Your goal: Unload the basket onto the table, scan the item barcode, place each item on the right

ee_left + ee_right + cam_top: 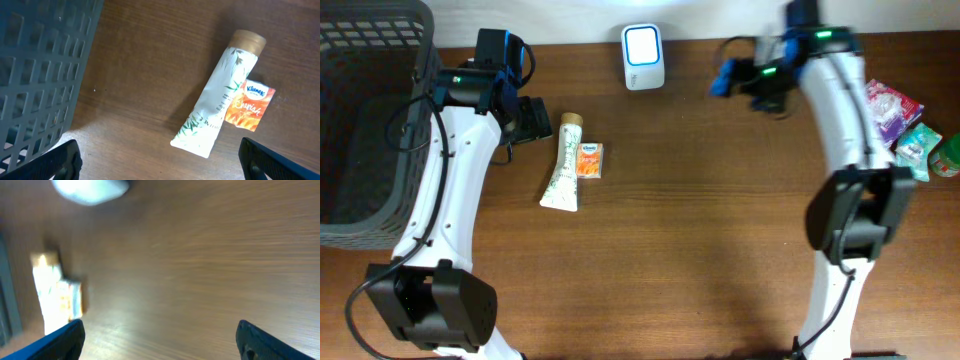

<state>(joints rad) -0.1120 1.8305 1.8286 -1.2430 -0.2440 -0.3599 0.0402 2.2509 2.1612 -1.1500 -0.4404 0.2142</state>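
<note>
Brown wooden table (700, 230) is carrying one scanner (643, 57), one white tube (563, 165), one Kleenex packet (588, 160) and one grey basket (370, 120); left gripper (532, 120) and right gripper (725, 78) are both standing spread, empty.

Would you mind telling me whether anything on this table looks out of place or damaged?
Nothing looks spilled or damaged. The white plastic tube with a tan cap lies flat at a slant on the brown wooden table, and the small orange tissue packet rests against its side.
</note>
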